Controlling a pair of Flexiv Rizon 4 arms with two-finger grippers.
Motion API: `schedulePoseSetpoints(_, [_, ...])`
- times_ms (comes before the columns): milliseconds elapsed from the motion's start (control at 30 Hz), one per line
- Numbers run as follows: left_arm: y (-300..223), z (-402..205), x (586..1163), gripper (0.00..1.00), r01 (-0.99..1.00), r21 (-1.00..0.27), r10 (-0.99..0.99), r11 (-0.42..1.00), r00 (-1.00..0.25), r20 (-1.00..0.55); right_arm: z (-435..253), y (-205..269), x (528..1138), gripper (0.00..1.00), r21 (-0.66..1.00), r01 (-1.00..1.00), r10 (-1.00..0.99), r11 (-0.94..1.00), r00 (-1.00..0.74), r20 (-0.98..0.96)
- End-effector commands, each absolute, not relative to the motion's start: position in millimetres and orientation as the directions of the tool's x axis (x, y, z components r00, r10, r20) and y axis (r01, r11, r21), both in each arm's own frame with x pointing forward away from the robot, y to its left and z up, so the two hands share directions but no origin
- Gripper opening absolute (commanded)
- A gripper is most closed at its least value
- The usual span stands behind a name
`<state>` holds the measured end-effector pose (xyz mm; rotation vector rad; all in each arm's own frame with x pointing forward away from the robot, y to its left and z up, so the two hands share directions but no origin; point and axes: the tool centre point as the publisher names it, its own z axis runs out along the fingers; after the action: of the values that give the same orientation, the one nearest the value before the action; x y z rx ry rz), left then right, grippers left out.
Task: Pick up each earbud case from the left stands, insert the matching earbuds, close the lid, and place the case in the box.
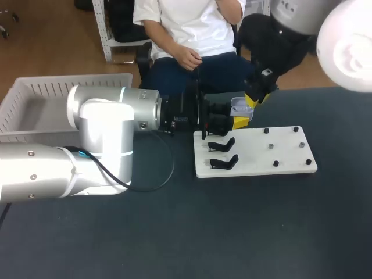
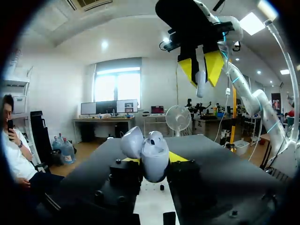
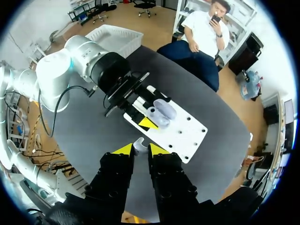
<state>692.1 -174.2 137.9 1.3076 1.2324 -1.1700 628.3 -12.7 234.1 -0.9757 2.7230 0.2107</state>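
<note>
My left gripper [image 1: 238, 121] holds a pale grey earbud case [image 1: 239, 108] over the far edge of the white board [image 1: 256, 152], its fingers shut on the case's body. In the left wrist view the case [image 2: 153, 157] stands upright between the yellow tips with its lid [image 2: 132, 140] swung open and one earbud seated inside. My right gripper [image 2: 201, 70] hangs just above it, shut on a small white earbud [image 2: 200, 85]. In the right wrist view that earbud [image 3: 138, 144] sits between my fingertips, with the open case [image 3: 159, 112] ahead of and below them.
Two black stands [image 1: 223, 144] [image 1: 224, 162] sit on the board's left part, and several small black pegs [image 1: 275, 163] dot its right part. A white basket [image 1: 35, 104] stands at the table's far left. A black cable [image 1: 165, 168] loops beside my left arm.
</note>
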Motion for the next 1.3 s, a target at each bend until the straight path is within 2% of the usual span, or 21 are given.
schedulePoseSetpoints(33, [-174, 137, 691, 0.00, 0.999, 0.032, 0.078, -0.028, 0.034, -0.996, 225, -1, 641, 0.00, 0.047, -0.636, -0.605, 0.771, -0.753, -0.258])
schedulePoseSetpoints(1300, [-174, 137, 691, 0.00, 0.999, 0.032, 0.078, -0.028, 0.034, -0.996, 192, 4, 677, 0.00, 0.008, -0.582, -0.562, 0.813, -0.789, -0.250])
